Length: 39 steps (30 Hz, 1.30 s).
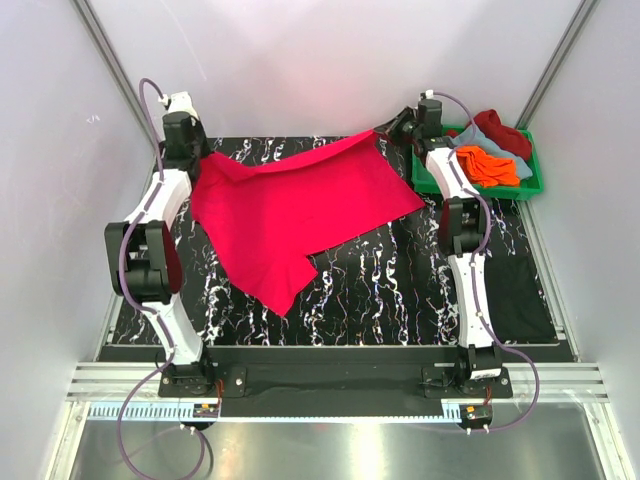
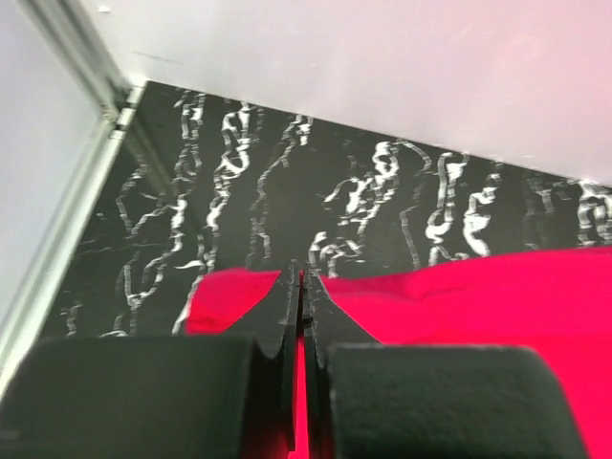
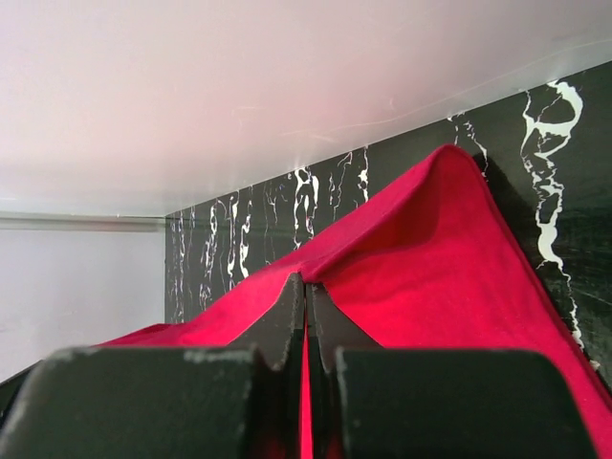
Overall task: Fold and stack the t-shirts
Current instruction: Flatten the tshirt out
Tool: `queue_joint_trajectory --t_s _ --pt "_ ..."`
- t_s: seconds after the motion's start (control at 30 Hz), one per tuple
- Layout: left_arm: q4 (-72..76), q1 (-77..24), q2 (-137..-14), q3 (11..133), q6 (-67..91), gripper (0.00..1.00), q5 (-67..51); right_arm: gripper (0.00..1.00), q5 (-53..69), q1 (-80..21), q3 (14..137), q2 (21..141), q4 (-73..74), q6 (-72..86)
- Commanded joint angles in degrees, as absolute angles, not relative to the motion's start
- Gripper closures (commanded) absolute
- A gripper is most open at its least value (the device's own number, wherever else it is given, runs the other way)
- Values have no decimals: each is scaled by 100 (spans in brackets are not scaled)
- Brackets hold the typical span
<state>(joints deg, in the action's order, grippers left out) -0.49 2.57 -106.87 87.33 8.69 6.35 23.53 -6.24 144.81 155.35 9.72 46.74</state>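
Observation:
A bright pinkish-red t-shirt point(image 1: 300, 210) lies spread over the far half of the black marbled table, one sleeve pointing toward the near side. My left gripper point(image 1: 207, 160) is at the shirt's far-left edge, shut on the cloth. In the left wrist view the left gripper point(image 2: 301, 277) pinches the t-shirt point(image 2: 459, 296) between its jaws. My right gripper point(image 1: 386, 133) holds the far-right corner, lifted a little off the table. Seen from the right wrist, the right gripper point(image 3: 306, 282) is shut on a raised ridge of the t-shirt point(image 3: 430, 268).
A green crate point(image 1: 480, 192) stands at the back right, behind the right arm. It holds an orange shirt point(image 1: 488, 165), a grey-blue shirt point(image 1: 497, 148) and a dark red shirt point(image 1: 503, 130). A flat dark patch point(image 1: 520, 290) lies at the table's right side. White walls close in at the back and sides.

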Motion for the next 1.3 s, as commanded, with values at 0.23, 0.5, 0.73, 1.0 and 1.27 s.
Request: queue_joint_trajectory --t_s 0.23,0.5,0.73,1.0,1.27 --pt "-122 27 -8949 9684 1398 100 -325 100 2593 -633 14231 13616 826 4623" --pt "-693 -132 -6515 9633 1354 100 -300 100 2382 -677 12590 10807 669 4377" --pt "-1756 -141 -4809 10290 810 100 202 100 2241 -685 10856 8352 97 4517" --pt "-2557 -263 -3964 11267 493 100 798 100 2250 -712 9871 6707 184 4755" --pt "-2602 -606 -4253 10180 106 100 1415 100 2285 -721 8985 7030 62 4974"
